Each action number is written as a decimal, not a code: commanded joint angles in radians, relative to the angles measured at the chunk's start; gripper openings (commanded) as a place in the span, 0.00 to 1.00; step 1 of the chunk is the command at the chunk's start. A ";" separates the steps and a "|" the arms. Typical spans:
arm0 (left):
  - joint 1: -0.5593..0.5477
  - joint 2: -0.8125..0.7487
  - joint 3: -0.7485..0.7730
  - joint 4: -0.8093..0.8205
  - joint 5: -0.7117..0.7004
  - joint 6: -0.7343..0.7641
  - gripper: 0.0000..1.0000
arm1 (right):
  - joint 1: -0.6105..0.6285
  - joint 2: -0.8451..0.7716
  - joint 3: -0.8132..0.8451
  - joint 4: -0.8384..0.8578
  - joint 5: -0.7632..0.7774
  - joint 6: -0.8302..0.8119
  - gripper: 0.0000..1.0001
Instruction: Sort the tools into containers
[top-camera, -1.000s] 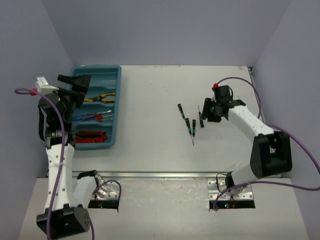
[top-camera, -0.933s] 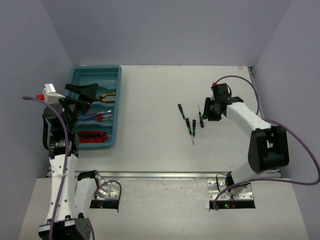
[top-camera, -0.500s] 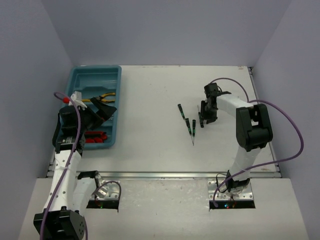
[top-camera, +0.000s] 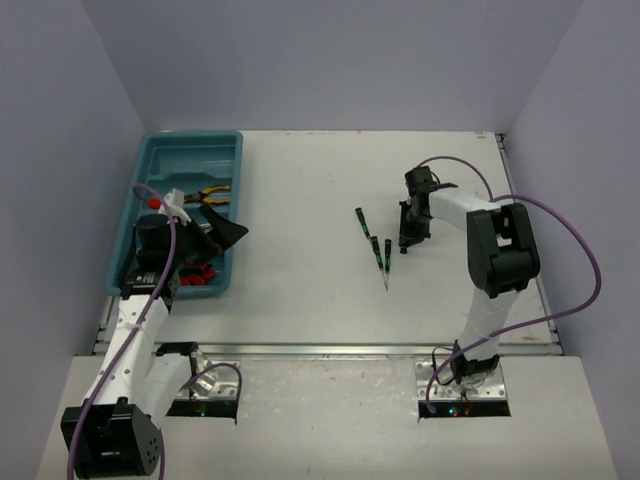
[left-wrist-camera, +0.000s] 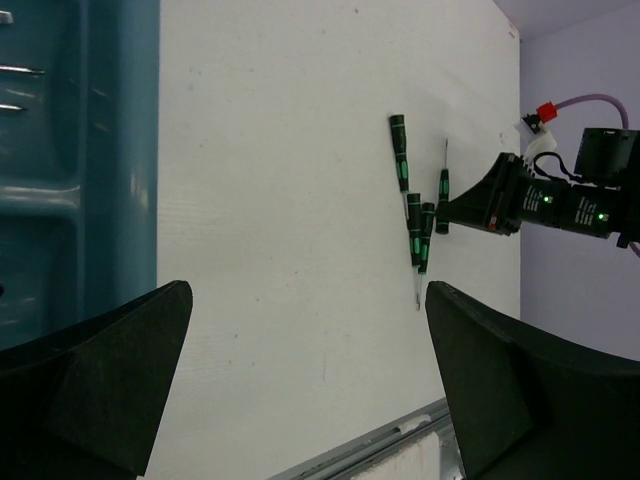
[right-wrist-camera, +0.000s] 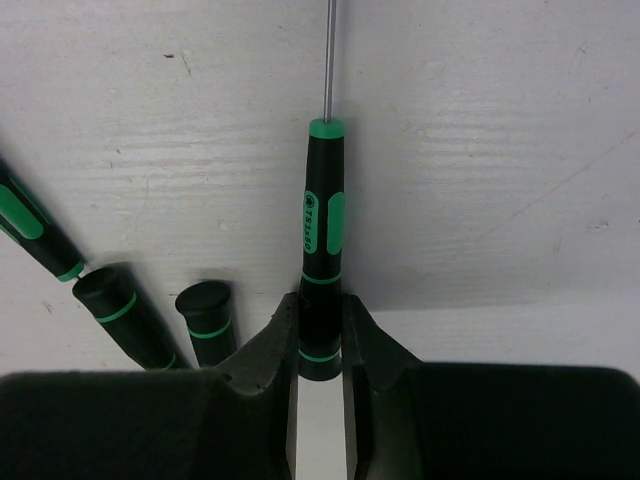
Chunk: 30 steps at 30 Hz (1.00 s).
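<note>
The left gripper (left-wrist-camera: 308, 300) is hanging open over the right rim of the tray (top-camera: 190, 137). Right of centre on the table (top-camera: 300, 180), the green-and-black screwdriver (right-wrist-camera: 322, 220) is lying flat, long axis running near to far, tip pointing at the far wall. The right gripper (right-wrist-camera: 320, 315) is pinching only its butt end, so lifting is risking a pivot or slip.

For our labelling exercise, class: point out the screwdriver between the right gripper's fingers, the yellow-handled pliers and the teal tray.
screwdriver (right-wrist-camera: 322, 220): right wrist view, handle middle.
yellow-handled pliers (top-camera: 212, 191): top external view, handles.
teal tray (top-camera: 190, 158): top external view, bare far compartment.
</note>
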 joint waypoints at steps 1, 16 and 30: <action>-0.145 0.035 -0.002 0.204 -0.012 -0.062 1.00 | 0.022 -0.159 -0.138 0.071 0.036 0.053 0.01; -0.669 0.325 0.067 0.900 -0.068 -0.230 0.86 | 0.232 -0.711 -0.396 0.592 -0.916 0.159 0.00; -0.733 0.399 0.114 0.844 -0.166 -0.237 0.32 | 0.304 -0.738 -0.383 0.655 -0.924 0.208 0.00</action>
